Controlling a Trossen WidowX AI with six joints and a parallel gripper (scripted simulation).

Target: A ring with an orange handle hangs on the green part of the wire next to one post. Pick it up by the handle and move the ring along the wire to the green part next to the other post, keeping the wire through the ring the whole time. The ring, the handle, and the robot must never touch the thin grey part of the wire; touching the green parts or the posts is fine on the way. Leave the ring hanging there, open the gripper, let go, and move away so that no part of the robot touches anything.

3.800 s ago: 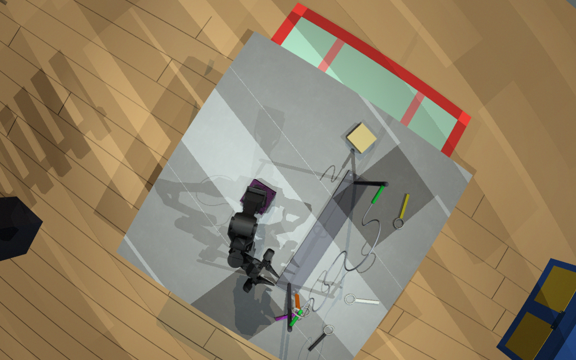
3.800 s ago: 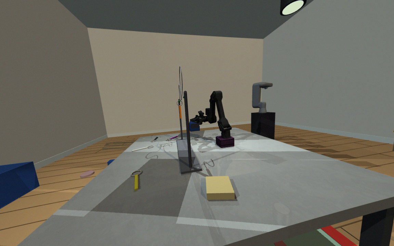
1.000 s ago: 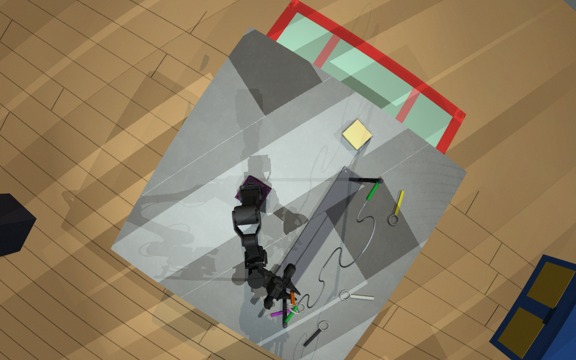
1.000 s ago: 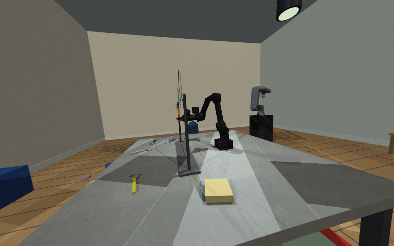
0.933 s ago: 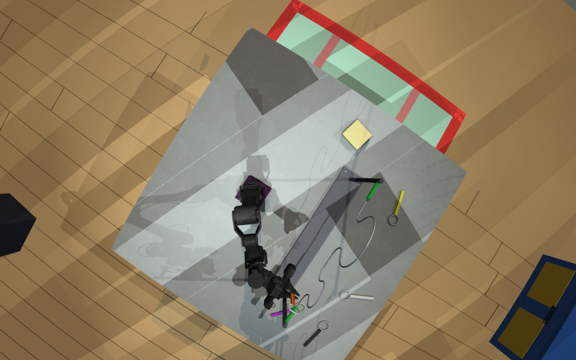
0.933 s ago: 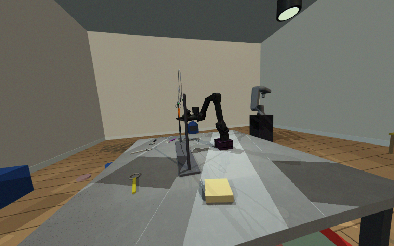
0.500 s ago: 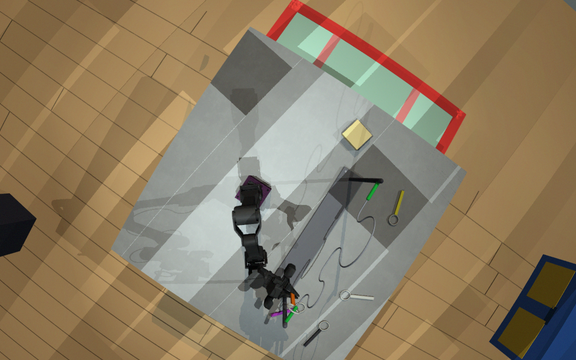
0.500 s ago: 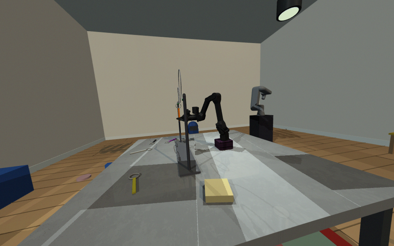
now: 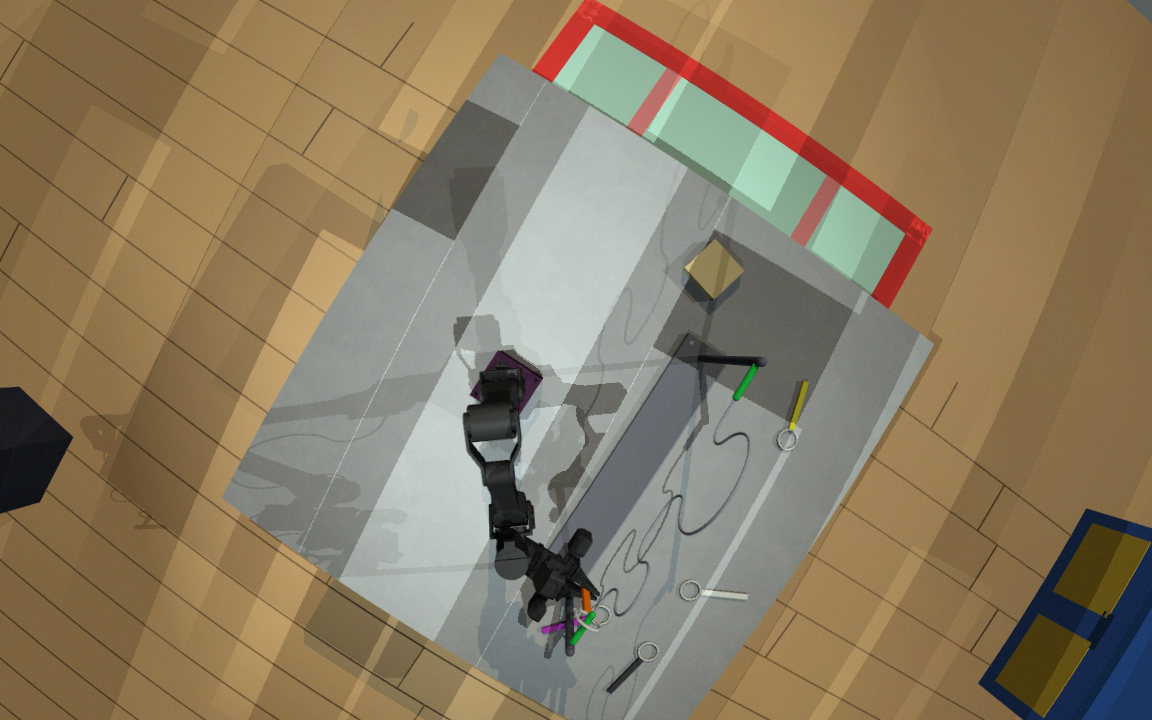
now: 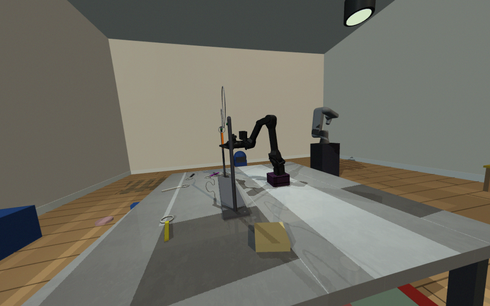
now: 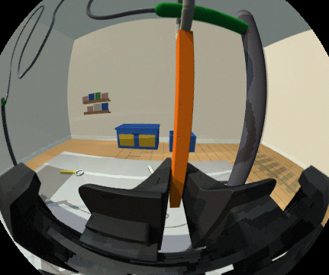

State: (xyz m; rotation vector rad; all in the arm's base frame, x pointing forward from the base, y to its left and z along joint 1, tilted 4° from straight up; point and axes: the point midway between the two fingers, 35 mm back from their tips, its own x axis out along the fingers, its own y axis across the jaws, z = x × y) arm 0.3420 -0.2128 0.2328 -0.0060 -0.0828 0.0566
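Orange handle point(image 9: 586, 600) point(image 10: 222, 138) point(image 11: 184, 95), green wire sleeve point(image 9: 582, 628) point(image 11: 217, 18), black fingers point(image 9: 593, 592) point(image 10: 223, 145), brown plank-patterned floor point(image 9: 159, 295) point(image 10: 429, 197) point(image 11: 210, 148)

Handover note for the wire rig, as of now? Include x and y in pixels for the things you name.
End effector point(image 9: 590, 594) point(image 10: 222, 145) point(image 11: 173, 162): shut on the flat orange handle point(image 9: 586, 600) point(image 10: 222, 138) point(image 11: 184, 95).
Round grey metal ring point(image 9: 600, 615) point(image 10: 221, 129) point(image 11: 187, 15): at the green wire sleeve point(image 9: 582, 628) point(image 11: 219, 18) beside the near dark post point(image 9: 569, 637) point(image 11: 256, 88).
Done: handle gripped.
Left: carry the ring along to the far green sleeve point(image 9: 745, 381) point(image 11: 4, 101), wire kept through it, no contact with thin grey wire point(image 9: 748, 456) point(image 11: 122, 16); release, back away clear.
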